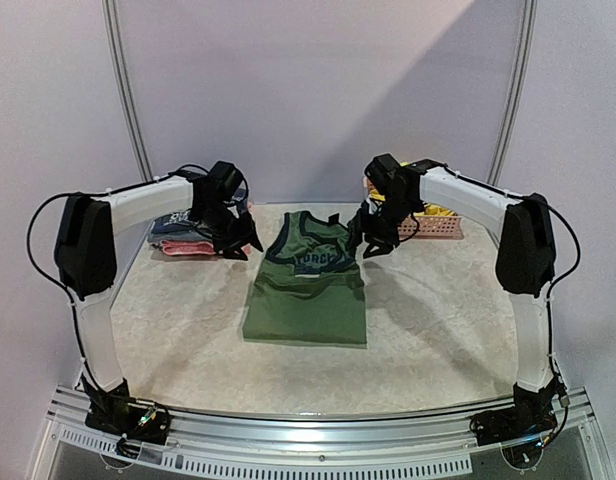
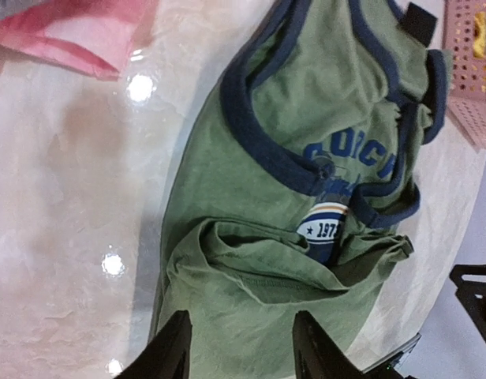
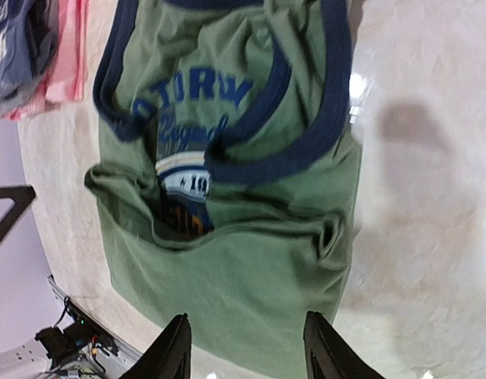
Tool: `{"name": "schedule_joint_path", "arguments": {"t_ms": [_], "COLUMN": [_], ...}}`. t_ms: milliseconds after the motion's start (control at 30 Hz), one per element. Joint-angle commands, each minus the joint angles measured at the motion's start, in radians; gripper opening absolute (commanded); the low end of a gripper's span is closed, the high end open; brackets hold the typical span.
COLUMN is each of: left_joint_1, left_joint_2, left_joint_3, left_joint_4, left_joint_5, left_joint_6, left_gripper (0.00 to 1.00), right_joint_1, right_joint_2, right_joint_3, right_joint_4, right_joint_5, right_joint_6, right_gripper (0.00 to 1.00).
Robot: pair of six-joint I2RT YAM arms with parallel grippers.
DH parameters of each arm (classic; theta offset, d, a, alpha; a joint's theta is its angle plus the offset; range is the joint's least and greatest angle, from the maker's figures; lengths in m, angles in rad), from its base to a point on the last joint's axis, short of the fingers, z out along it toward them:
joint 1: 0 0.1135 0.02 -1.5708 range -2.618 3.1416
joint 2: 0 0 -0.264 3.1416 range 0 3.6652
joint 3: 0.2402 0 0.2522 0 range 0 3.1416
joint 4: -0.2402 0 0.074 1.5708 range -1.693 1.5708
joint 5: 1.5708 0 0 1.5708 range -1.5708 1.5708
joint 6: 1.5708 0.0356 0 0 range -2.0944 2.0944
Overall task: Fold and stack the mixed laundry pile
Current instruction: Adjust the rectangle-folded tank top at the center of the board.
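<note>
The olive-green sleeveless shirt (image 1: 308, 285) with dark blue trim lies on the table, its lower part folded up over the round logo (image 2: 326, 229). It also shows in the left wrist view (image 2: 251, 316) and in the right wrist view (image 3: 251, 276). My left gripper (image 1: 238, 243) hovers open and empty above the shirt's left side (image 2: 241, 347). My right gripper (image 1: 373, 243) hovers open and empty above its right side. Yellow shorts (image 1: 435, 211) lie in the pink basket (image 1: 433, 228).
A stack of folded garments, dark blue on pink (image 1: 183, 235), sits at the far left; its pink edge shows in the left wrist view (image 2: 85, 35). The pink lattice basket stands at the far right, also in the left wrist view (image 2: 472, 71). Walls close the back.
</note>
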Motion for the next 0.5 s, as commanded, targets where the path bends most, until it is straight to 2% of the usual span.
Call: {"name": "schedule_joint_path", "arguments": {"t_ms": [0,67,200,333,467], "left_joint_1": [-0.036,-0.058,-0.115,-0.166,-0.193], "left_joint_2": [-0.101,-0.119,-0.137,-0.131,-0.121], "left_joint_3": [-0.065,-0.106,-0.182,-0.241,-0.292], "left_joint_4": [-0.007,0.000,0.037,0.061,0.073], "left_joint_5": [-0.024,0.001,0.085,0.174,0.189], "left_joint_6": [0.183,0.252,0.345,0.404,0.425], "left_gripper": [0.40,0.35,0.28,0.26,0.23], "right_joint_1": [0.067,0.096,0.159,0.205,0.221], "right_joint_2": [-0.131,-0.167,-0.180,-0.147,-0.120], "right_joint_3": [-0.160,-0.259,-0.348,-0.392,-0.448], "right_joint_4": [0.086,0.147,0.235,0.291,0.365], "right_joint_5": [-0.038,-0.071,-0.135,-0.180,-0.219], "right_joint_6": [-0.062,-0.069,-0.064,-0.044,-0.004], "right_gripper": [0.47,0.44,0.34,0.23,0.15]}}
